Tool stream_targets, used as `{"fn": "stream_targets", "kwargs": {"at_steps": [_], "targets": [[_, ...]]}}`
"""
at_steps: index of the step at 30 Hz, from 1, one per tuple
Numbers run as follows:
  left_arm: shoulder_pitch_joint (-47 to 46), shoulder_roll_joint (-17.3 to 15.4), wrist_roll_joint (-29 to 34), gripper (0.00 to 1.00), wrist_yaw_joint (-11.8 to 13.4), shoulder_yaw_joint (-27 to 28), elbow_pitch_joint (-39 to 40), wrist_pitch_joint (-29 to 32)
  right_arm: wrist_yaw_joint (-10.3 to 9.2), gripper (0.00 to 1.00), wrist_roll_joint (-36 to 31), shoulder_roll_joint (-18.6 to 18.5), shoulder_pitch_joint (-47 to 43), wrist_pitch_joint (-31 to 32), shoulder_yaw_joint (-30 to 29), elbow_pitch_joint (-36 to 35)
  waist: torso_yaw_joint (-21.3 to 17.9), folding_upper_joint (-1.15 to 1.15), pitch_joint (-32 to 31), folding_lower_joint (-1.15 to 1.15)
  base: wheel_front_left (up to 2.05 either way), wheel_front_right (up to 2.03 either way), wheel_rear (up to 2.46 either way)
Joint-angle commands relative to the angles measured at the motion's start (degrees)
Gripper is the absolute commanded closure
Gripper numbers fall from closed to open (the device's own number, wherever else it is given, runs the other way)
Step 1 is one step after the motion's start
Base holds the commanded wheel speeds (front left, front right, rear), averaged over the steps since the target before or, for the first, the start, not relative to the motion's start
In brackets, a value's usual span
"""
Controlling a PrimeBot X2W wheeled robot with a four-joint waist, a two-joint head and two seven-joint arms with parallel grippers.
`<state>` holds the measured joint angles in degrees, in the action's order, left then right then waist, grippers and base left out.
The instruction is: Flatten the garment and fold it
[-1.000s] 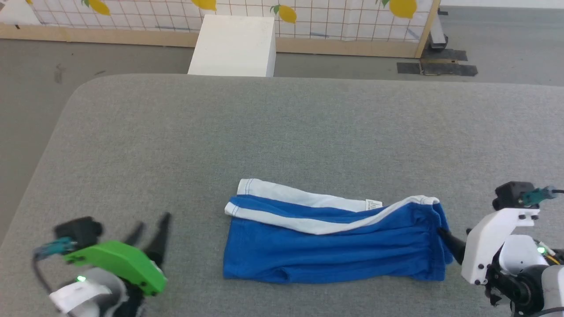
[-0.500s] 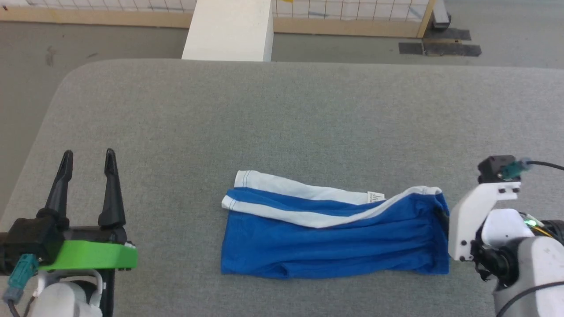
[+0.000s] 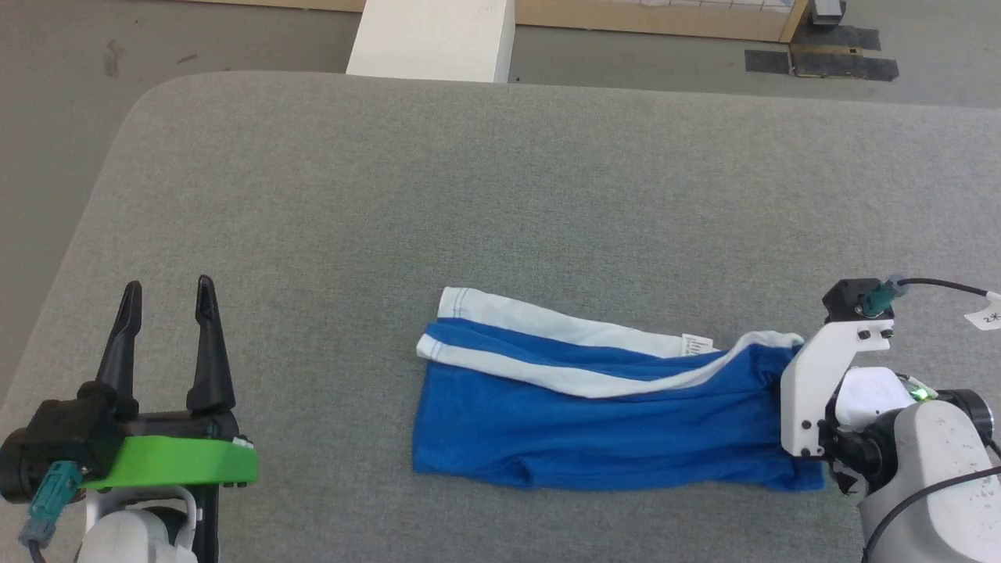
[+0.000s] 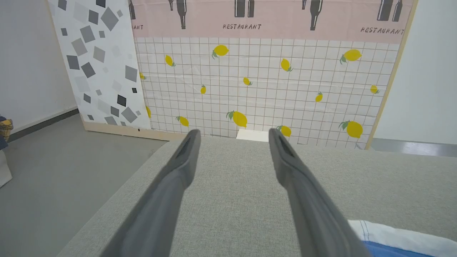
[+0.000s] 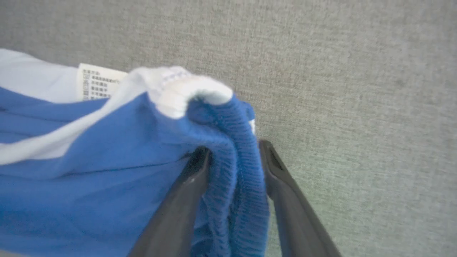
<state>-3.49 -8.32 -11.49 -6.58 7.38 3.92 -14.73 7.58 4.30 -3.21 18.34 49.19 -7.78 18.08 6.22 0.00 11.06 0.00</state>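
Royal-blue soft fabric shorts point(image 3: 610, 426) with white bands are laid lengthwise across the grey fabric-covered surface point(image 3: 469, 195), right of centre. A small white tag point(image 3: 697, 344) is seen at the upper edge. The left hand point(image 3: 169, 283) is held at lower left, well apart from the shorts, dark fingers spread over bare surface. The right hand point(image 3: 805, 391) is set against the shorts' right end; its fingers are closing on the blue fabric there. A white box point(image 3: 430, 35) is seen on the floor beyond the far edge.
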Motion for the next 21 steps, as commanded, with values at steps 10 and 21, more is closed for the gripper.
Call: {"fn": "stream_targets", "kwargs": {"at_steps": [10,21], "targets": [[0.99,1.28,2.35,0.00,-0.81,1.38,0.48,-0.27,-0.09,1.00,-3.15,-6.16,-0.63,1.03,-7.98,0.84,-1.45,0.00,-1.60,0.00,0.00,0.00,0.00],[2.39,2.05,2.88,0.00,-0.89,1.56,-1.03,-0.27,-0.09,1.00,-6.99,-9.79,-1.55,9.23,-7.62,-3.22,-1.91,0.00,-3.38,0.00,0.00,0.00,0.00]]}}
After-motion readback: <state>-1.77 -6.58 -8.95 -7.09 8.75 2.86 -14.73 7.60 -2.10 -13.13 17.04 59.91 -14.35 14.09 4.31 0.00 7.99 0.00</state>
